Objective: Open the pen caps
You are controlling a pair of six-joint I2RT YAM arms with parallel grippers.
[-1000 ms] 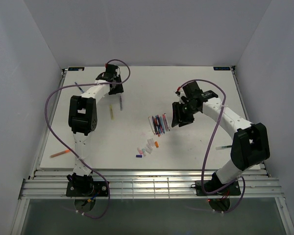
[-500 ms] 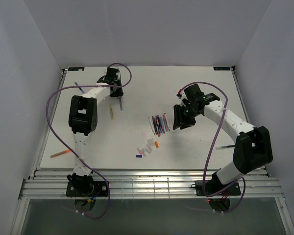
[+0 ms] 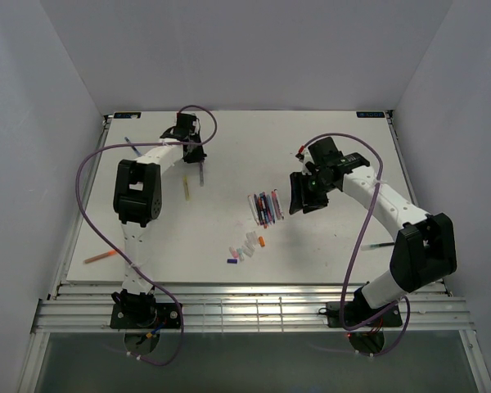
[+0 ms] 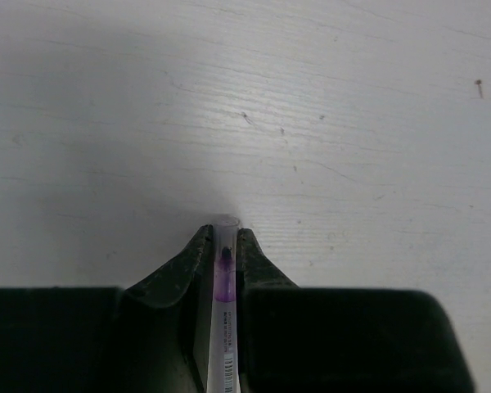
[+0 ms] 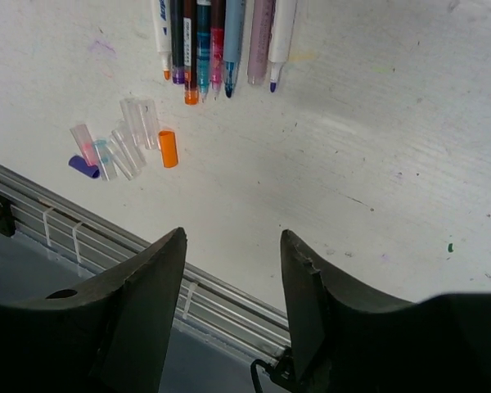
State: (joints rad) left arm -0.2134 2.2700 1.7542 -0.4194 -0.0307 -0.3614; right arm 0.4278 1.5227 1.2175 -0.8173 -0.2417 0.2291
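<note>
My left gripper is shut on a clear pen with a purple core. The pen's clear capped end sticks out at the fingertips, just over the white table. In the top view this gripper is at the far left, with a thin pale pen right beside it. My right gripper is open and empty above the table's near part. In the top view it hovers just right of a row of several pens. Loose pen caps, clear, orange and purple, lie near the row.
A yellow pen, an orange pen, a blue pen and a pen at the right lie scattered. The slatted metal rail runs along the table's near edge. Purple cables loop over both arms.
My right gripper has shifted slightly and turned a little beside the pen row. My left gripper has nudged slightly, and closed on its pen.
</note>
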